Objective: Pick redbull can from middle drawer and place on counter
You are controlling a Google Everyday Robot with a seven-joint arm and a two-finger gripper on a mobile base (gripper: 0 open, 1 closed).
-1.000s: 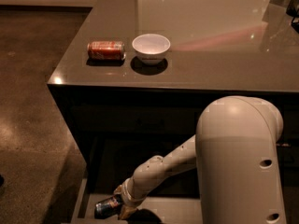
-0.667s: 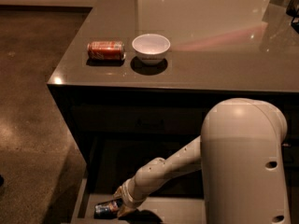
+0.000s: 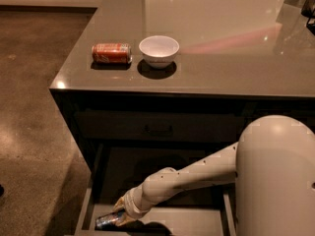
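Down at seven o'clock, the redbull can [image 3: 106,221] lies sideways in the open middle drawer [image 3: 187,222], with the gripper [image 3: 123,214] at its three o'clock end; whether it is clamped, can't tell. Up on the counter [image 3: 221,58]: a soda can [image 3: 111,53], with a bowl [image 3: 159,50] at its three o'clock.

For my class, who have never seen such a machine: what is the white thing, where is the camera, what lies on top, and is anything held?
The white shape is a robot arm; one camera looks down from above it. On the grey counter lie an orange-red soda can, on its side, and a white bowl beside it. Below, the middle drawer stands open. The arm's gripper reaches into it, right at a redbull can lying on the drawer floor. Whether it grips the can cannot be seen.
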